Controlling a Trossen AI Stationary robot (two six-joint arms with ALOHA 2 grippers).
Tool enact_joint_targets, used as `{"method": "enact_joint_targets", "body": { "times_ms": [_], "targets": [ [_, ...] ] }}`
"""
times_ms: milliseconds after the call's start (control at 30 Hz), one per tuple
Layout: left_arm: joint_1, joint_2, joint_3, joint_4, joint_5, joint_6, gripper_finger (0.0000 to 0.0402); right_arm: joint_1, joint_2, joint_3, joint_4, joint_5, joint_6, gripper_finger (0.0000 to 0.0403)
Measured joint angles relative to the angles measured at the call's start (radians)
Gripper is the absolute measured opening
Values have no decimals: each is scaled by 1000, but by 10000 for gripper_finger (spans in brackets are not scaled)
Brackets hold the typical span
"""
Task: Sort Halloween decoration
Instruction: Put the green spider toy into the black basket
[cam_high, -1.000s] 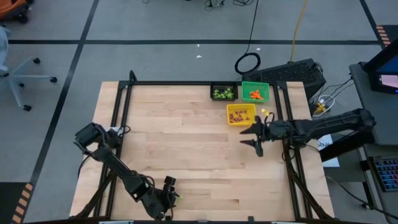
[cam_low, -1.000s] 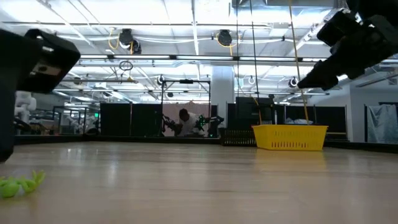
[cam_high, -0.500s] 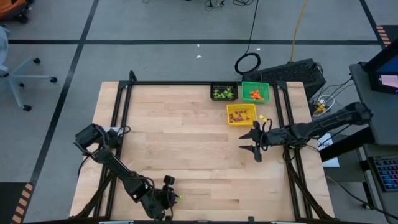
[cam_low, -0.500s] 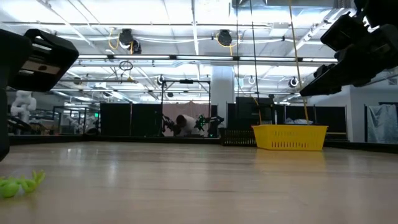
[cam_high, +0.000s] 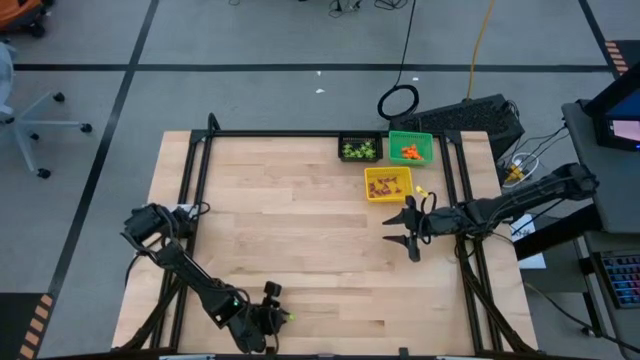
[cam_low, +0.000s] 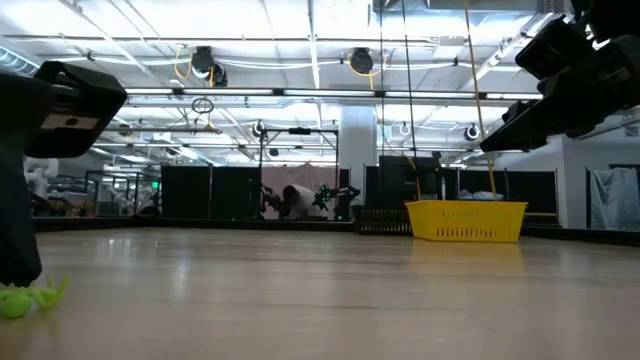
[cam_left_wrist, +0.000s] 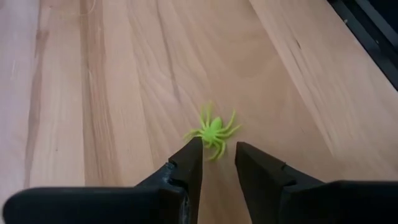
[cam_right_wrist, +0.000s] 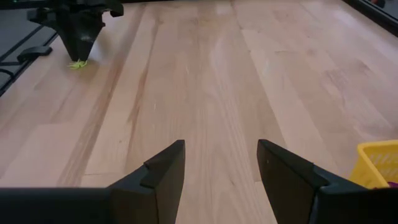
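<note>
text: none legible | labels: none | signs: none | numbers: none

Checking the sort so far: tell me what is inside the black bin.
The black bin holds a cluster of light-green trinkets, seen from the high view. How many there are, and whether anything lies beneath them, cannot be told.

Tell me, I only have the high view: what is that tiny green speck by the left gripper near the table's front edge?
Observer: A light-green plastic spider, lying flat on the wooden table.
Operator: Has the left gripper got it?
Observer: Not clearly. The left gripper is narrowed, and the spider's legs reach between the fingertips while its body lies just beyond them.
Operator: And the right gripper?
Observer: The right gripper is open and holds nothing, beside the yellow square plastic bin.
</note>
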Motion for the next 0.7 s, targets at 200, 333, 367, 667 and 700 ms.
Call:
{"method": "enact_joint_targets", "body": {
  "times_ms": [200, 333, 367, 667, 700],
  "targets": [
    [2, 2, 0, 15, -4, -1, 109, 0, 0, 0, 0, 0, 0, 185],
    [2, 3, -1, 21, -3, -3, 108, 0, 0, 0, 0, 1, 0, 185],
    [3, 3, -1, 23, -3, -3, 108, 0, 0, 0, 0, 1, 0, 185],
    [20, 4, -2, 27, 27, -4, 49, 0, 0, 0, 0, 2, 15, 185],
    [21, 4, -2, 28, 29, -4, 36, 0, 0, 0, 0, 2, 15, 185]
  ]
}}
